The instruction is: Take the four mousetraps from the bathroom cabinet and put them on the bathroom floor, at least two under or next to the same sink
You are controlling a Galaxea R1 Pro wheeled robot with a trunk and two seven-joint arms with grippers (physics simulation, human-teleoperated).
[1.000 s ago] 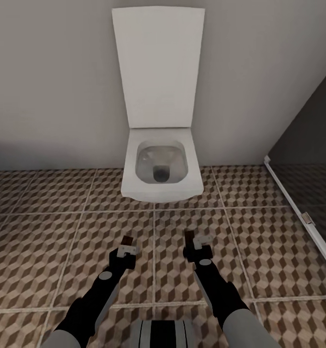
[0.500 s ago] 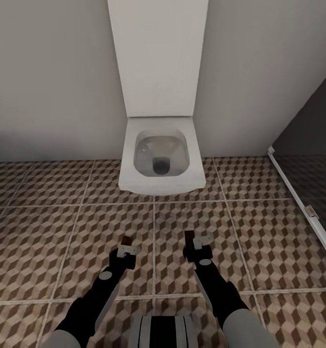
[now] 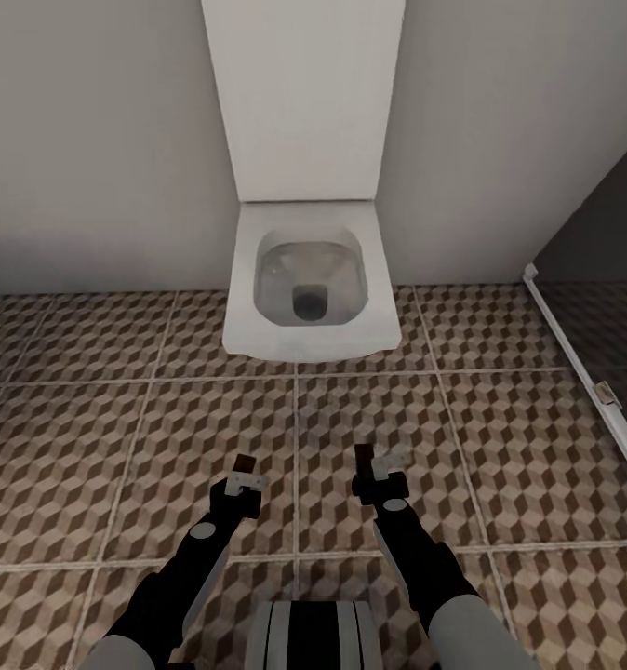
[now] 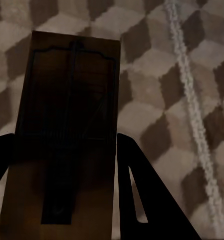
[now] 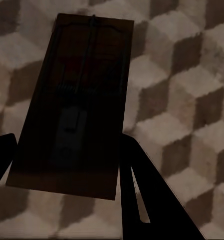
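In the head view both arms reach forward low over the bathroom floor (image 3: 90, 447), tiled in a brown-and-beige cube pattern. My left gripper (image 3: 244, 478) is shut on a small dark wooden mousetrap (image 3: 245, 462). The left wrist view shows that mousetrap (image 4: 67, 130) flat between the two dark fingers (image 4: 136, 180), wire parts facing the camera. My right gripper (image 3: 371, 473) is shut on a second mousetrap (image 3: 363, 456). That mousetrap (image 5: 74, 100) lies between the fingers (image 5: 139, 185) in the right wrist view. The cabinet and the sink are out of view.
A white toilet (image 3: 304, 288) with its lid (image 3: 300, 93) raised stands against the grey wall straight ahead. A dark glass shower panel (image 3: 602, 261) with a white bottom rail (image 3: 583, 372) runs along the right. Tiled floor lies between me and the toilet.
The whole head view has shifted: the toilet sits higher and larger in the picture, so the camera has come closer. Both arms hold the same pose with their mousetraps.
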